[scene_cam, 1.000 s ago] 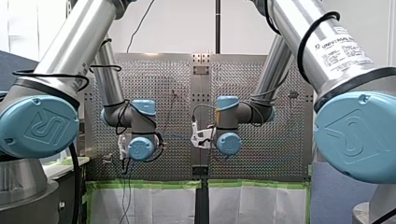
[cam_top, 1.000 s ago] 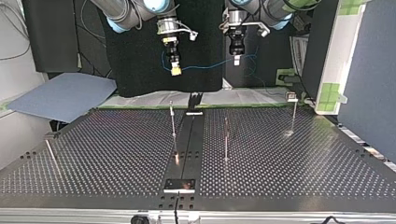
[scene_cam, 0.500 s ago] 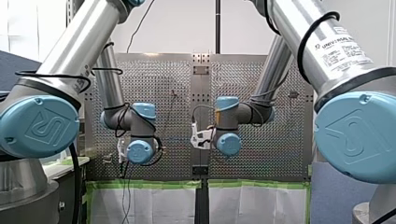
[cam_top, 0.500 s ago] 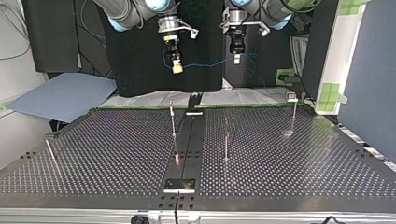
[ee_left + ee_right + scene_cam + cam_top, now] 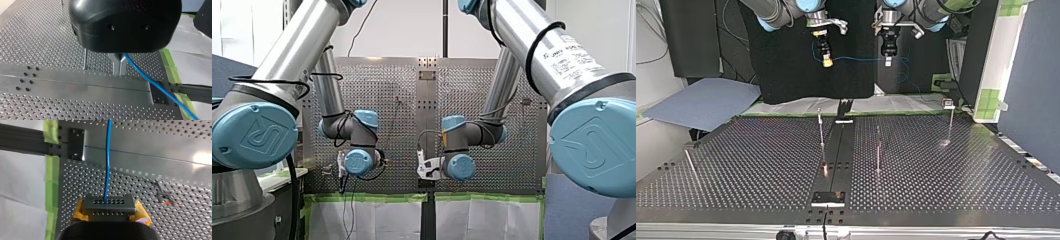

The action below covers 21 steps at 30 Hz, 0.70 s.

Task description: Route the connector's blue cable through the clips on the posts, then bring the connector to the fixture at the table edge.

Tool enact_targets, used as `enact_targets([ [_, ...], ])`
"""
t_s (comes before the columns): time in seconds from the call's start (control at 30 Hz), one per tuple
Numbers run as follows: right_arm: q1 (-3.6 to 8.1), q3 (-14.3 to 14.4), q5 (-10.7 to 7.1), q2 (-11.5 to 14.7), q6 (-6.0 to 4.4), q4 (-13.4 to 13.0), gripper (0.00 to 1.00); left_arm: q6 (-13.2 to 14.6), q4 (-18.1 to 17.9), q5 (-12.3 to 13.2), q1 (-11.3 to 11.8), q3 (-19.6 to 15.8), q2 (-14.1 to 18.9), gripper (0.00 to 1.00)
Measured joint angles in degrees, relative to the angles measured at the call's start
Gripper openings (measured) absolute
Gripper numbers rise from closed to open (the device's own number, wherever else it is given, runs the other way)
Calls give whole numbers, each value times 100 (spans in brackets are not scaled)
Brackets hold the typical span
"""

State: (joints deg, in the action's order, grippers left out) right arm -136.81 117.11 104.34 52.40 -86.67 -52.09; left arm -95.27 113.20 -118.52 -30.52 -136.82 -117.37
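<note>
blue cable (image 5: 108,145), unrouted, sits pinched in our left gripper (image 5: 119,71), its connector (image 5: 108,203) clamped in our right gripper (image 5: 109,213); next we should lower it to the posts (image 5: 821,131).

Blue cable (image 5: 150,80) runs off the left wrist view's edge, far end unseen. Connector (image 5: 108,207) sits between the yellow pads (image 5: 141,213). Clips on the post (image 5: 821,130) too small to tell.
</note>
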Motion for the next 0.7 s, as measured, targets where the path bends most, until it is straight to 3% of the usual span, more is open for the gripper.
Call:
enact_targets([
  [0.33, 7, 8, 11, 11, -17, 445, 0, 9, 2, -30, -1, 31, 34, 0],
  [0.53, 21, 5, 36, 126, -133, 525, 0, -82, 177, -265, -73, 254, 270, 0],
  [0.7, 60, -29, -109, 320, -306, 689, 0, -93, 408, -467, -49, 331, 517, 0],
])
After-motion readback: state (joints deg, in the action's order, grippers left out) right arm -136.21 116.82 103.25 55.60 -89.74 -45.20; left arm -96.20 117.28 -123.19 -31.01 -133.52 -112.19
